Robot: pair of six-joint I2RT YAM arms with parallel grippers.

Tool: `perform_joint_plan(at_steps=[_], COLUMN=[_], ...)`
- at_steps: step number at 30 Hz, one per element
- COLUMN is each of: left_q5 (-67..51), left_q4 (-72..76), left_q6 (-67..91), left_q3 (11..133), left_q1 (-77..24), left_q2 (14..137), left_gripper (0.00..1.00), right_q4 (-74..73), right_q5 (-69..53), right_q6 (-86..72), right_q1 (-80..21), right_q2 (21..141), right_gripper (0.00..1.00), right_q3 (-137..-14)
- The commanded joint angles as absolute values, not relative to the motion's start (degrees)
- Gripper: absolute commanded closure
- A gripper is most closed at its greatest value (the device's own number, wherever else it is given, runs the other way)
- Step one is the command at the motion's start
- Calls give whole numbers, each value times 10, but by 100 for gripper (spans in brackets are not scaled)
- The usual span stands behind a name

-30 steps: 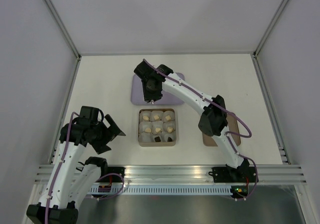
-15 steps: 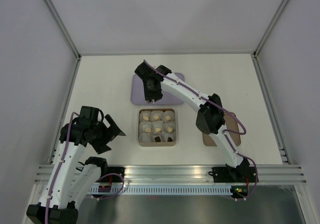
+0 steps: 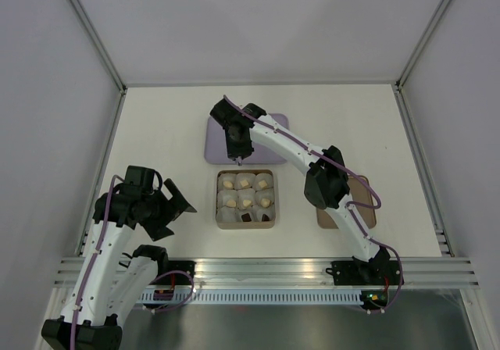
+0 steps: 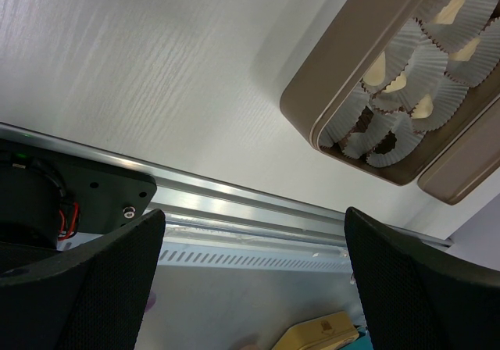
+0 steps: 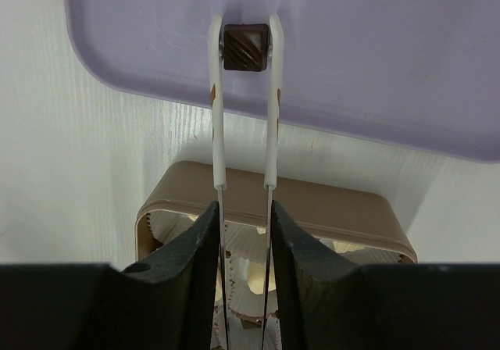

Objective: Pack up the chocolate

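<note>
A brown box holds white paper cups. Cream chocolates fill its two far rows and two dark pieces lie in the near row. My right gripper is shut on metal tongs, over the box's far edge. The white tong tips flank and touch a dark brown square chocolate over the purple tray. I cannot tell if it is lifted. My left gripper is open and empty, left of the box; its wrist view shows the box.
A brown lid lies right of the box, partly under my right arm. The purple tray lies just beyond the box. A metal rail runs along the near table edge. Grey walls close in the left, right and far sides.
My right arm's elbow has shifted slightly left. The gripper with the tongs has barely moved. The left arm has not moved.
</note>
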State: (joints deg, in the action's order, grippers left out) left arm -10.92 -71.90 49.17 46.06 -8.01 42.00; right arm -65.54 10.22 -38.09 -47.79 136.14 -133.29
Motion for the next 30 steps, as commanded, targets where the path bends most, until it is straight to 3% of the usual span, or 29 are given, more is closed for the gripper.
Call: perform_joint_plan(at_steps=[1,6,11,21,30], left_q5=[-141,-141,-143,-146,-149], left_q4=[-724,-724,-723,-723,-722], left_q6=[483,484,487,490,492], left_q3=[457,459,460,459,461], left_q1=[-83,-83,-83,-83,-83], left_q2=[422,422,421,423,424], left_gripper=[0,0,0,0,0], right_q4=[-650,-645,-636,-633,-619], right_q5=[106,119,134,137,94], right_q6=[-377,-366,-338,-283,-272], right_q1=[-479,-479,-479,-489,-594], right_q2=[1353,1344,1311,1189,1048], right_gripper=[65,82,92,94,94], right_q3=[-1361,-1361,-1360,-1282,-1119])
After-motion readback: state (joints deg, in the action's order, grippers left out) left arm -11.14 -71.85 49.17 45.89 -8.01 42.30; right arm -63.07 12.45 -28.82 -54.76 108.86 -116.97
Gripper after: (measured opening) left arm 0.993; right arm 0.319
